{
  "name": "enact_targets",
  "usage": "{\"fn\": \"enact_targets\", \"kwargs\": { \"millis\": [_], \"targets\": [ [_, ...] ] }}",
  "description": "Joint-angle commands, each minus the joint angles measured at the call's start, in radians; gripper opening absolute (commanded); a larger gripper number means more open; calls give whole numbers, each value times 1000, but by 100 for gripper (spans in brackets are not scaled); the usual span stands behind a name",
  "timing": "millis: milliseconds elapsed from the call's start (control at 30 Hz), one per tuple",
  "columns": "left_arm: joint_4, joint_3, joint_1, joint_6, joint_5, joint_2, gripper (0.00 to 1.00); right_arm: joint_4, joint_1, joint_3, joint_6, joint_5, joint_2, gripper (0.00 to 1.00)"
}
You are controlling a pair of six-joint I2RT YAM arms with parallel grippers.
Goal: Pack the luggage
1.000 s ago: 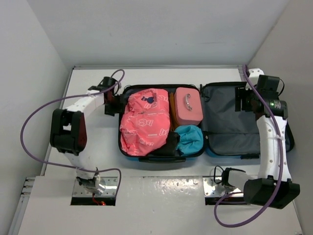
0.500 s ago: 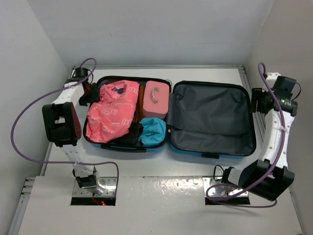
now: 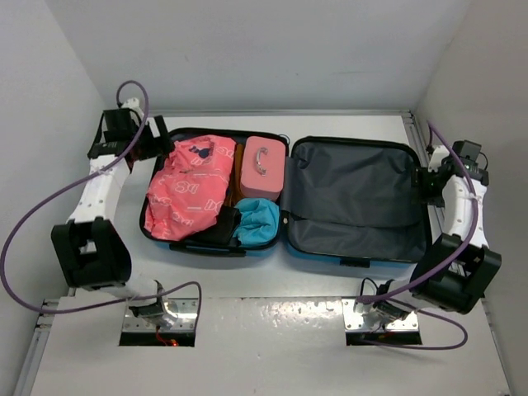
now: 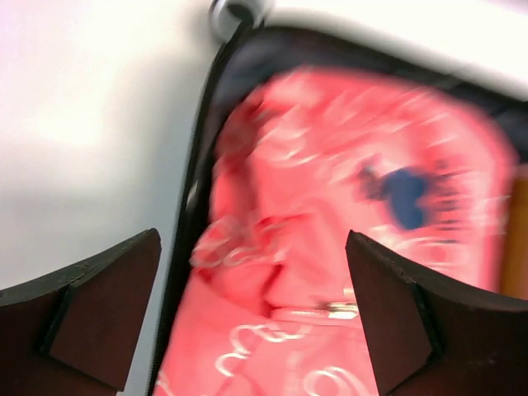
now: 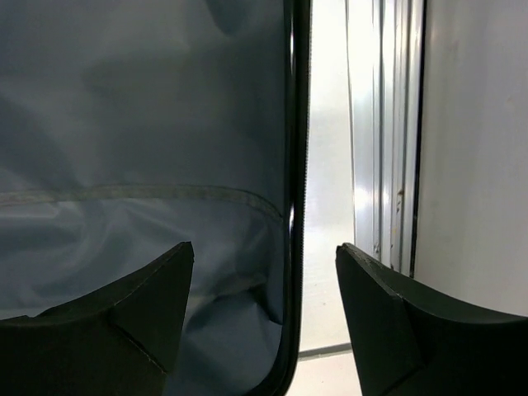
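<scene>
Two halves of the luggage lie spread flat on the worktop, toward its far edge and about midway between its left and right edges. The left half is filled. A coral-pink patterned bag takes up its left side. A small pink case with a handle on top sits in the far right corner of that half. A teal bundle lies just in front of the case, and a black item is tucked between the bundle and the bag at the near rim. The right half shows its dark grey fabric lining.

The left gripper hangs over the far left corner of the luggage. In the left wrist view its fingers stand wide apart with nothing between them, above the black rim and the blurred bag.

The right gripper sits at the right edge of the lined half. Its fingers are spread wide and hold nothing. The rim runs below the gap between them, with grey lining to one side and bare worktop to the other.
</scene>
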Motion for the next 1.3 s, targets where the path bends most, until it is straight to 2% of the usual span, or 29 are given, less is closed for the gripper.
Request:
{"fn": "enact_targets", "kwargs": {
  "millis": [0, 167, 300, 467, 500, 533, 667, 800, 867, 1000, 1100, 1167, 1267],
  "targets": [
    [139, 46, 19, -54, 103, -98, 100, 58, -20, -23, 8, 29, 19, 70],
    [129, 55, 113, -114, 2, -119, 100, 72, -37, -40, 0, 18, 96, 70],
    [73, 46, 212, -114, -38, -101, 100, 112, -37, -71, -9, 23, 136, 63],
    [-26, 55, 262, -59, -38, 5, 98, 158, -20, -78, -11, 30, 198, 40],
    [-26, 55, 262, -59, -38, 15, 98, 172, -18, -81, -14, 30, 205, 33],
    [-26, 27, 262, -27, -29, 16, 98, 176, -15, -80, -14, 32, 206, 20],
    [-26, -17, 253, 37, -27, 40, 94, 166, 17, -23, -16, 29, 165, 0],
    [-26, -89, 201, 91, -96, 52, 91, 121, 55, 101, 20, 23, 93, 0],
    [-26, -133, 170, 100, -169, 62, 90, 103, 98, 225, 37, 32, 64, 0],
    [-6, -216, 113, 127, -203, 52, 90, 22, 182, 446, 78, 66, 48, 0],
    [22, -274, 58, 104, -249, 28, 90, 1, 311, 615, 57, 191, 63, 0],
    [46, -314, 30, 91, -286, 16, 90, 14, 395, 656, 38, 239, 67, 0],
    [59, -354, -5, 26, -286, 6, 91, 93, 563, 669, -57, 403, 65, 0]
  ]
}}
